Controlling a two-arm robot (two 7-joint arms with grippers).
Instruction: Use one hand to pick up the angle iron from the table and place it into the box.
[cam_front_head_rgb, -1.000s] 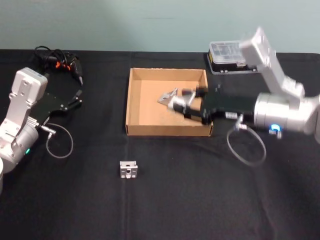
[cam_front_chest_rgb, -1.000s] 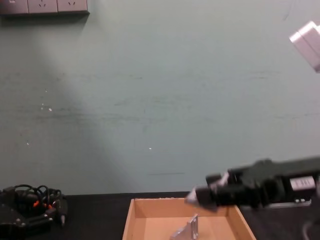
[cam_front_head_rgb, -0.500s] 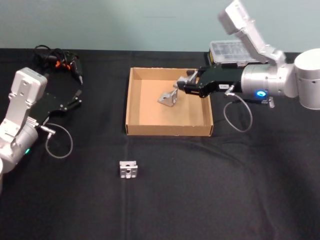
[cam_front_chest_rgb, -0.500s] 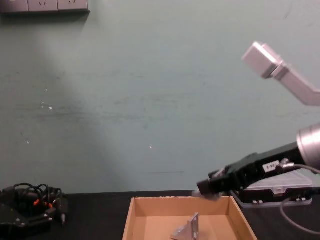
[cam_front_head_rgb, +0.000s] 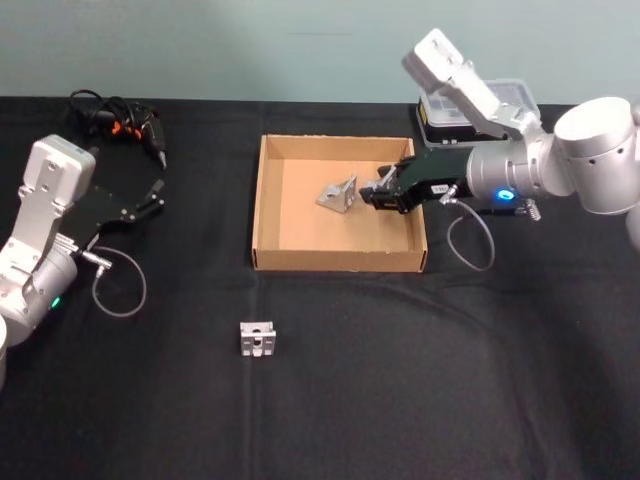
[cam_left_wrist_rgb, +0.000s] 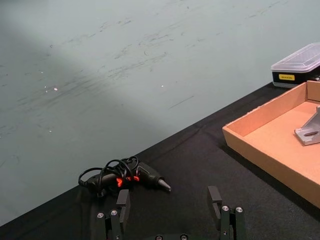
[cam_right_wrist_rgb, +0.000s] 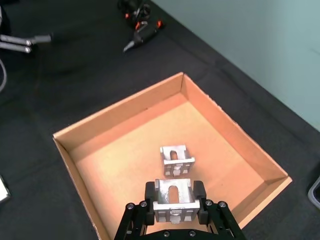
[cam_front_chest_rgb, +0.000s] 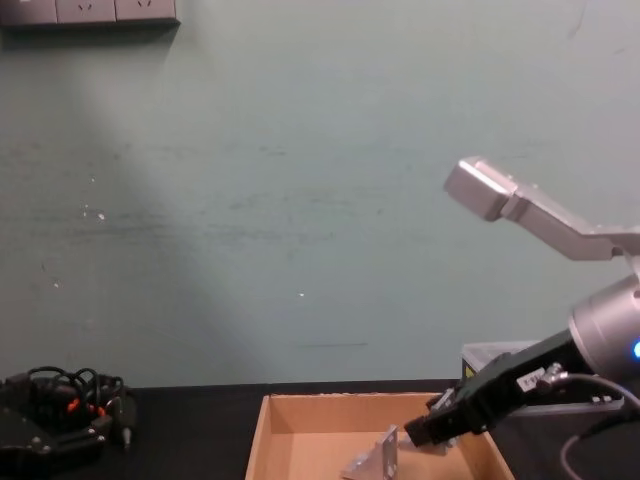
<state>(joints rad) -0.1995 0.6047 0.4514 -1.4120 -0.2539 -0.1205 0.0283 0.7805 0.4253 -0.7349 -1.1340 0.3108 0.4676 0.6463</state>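
My right gripper (cam_front_head_rgb: 380, 193) hovers over the right side of the tan cardboard box (cam_front_head_rgb: 266, 205). In the right wrist view it (cam_right_wrist_rgb: 174, 193) is shut on a silver angle iron (cam_right_wrist_rgb: 173, 206) held above the box floor. A second angle iron (cam_front_head_rgb: 338, 193) lies inside the box, just ahead of the held one, and appears again from the wrist (cam_right_wrist_rgb: 176, 160) and the chest (cam_front_chest_rgb: 376, 459). A third angle iron (cam_front_head_rgb: 257, 339) sits on the black table (cam_front_head_rgb: 420, 390) in front of the box. My left gripper (cam_left_wrist_rgb: 169, 204) is parked open at the far left.
A black case with a clear lid (cam_front_head_rgb: 512, 96) stands behind my right arm. A corded hand tool (cam_front_head_rgb: 125, 122) lies at the back left, near the left gripper. Cable loops hang from both wrists. Open tabletop lies in front of the box.
My right arm swung down and back toward the rear right, and its gripper shifted from the box's middle to its right side. The angle iron lying in the box stayed put.
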